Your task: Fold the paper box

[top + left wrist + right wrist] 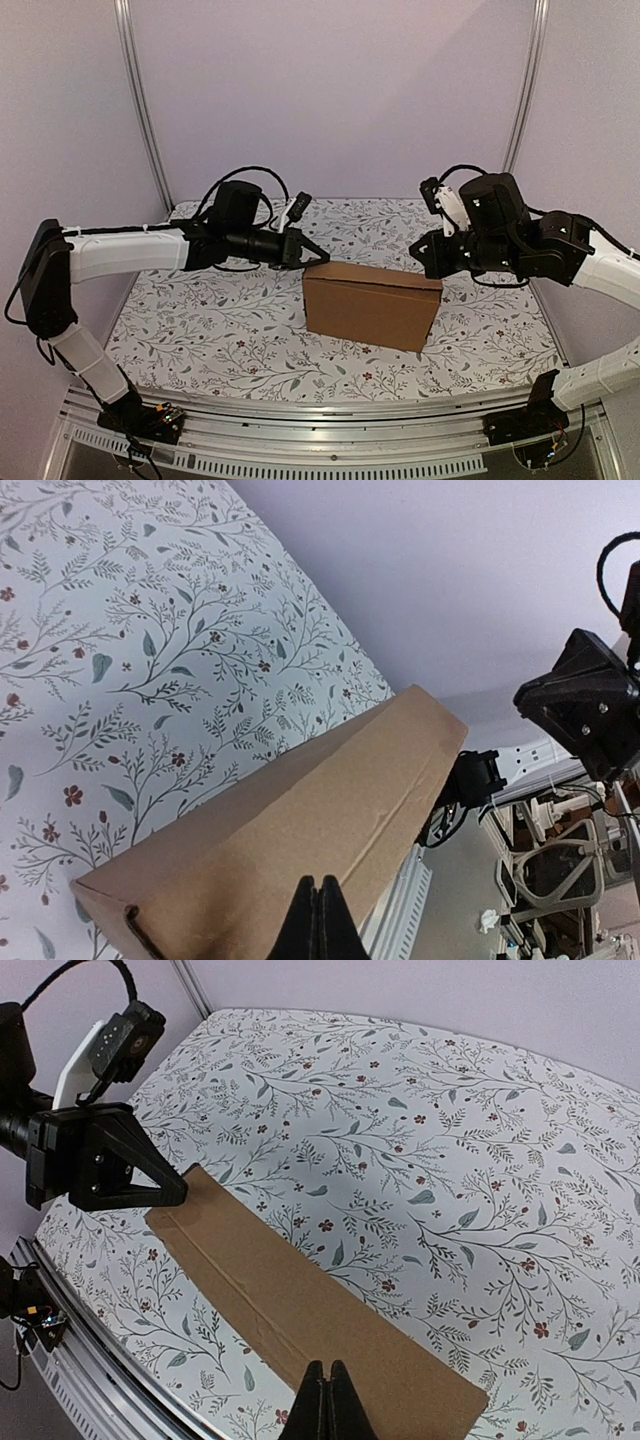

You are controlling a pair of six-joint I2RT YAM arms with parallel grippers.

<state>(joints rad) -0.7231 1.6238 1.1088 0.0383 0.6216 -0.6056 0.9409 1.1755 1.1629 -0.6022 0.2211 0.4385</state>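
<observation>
Both grippers, left point(316, 882) and right point(327, 1365), are pinched fully closed with nothing between their fingers, and we count two of them against one paper box point(370, 305). It stands folded up on the floral table point(200, 330) between our two arms, each stretched inward with its tip near an upper end of it; contact we cannot tell

White-and-black left arm point(125, 255) reaches in from the left, forearm roughly level. Its black left gripper point(322, 257) points right, jaws fully closed. White-and-black right arm point(612, 272) mirrors it, black right gripper point(420, 252) pointing left, jaws also closed.
</observation>
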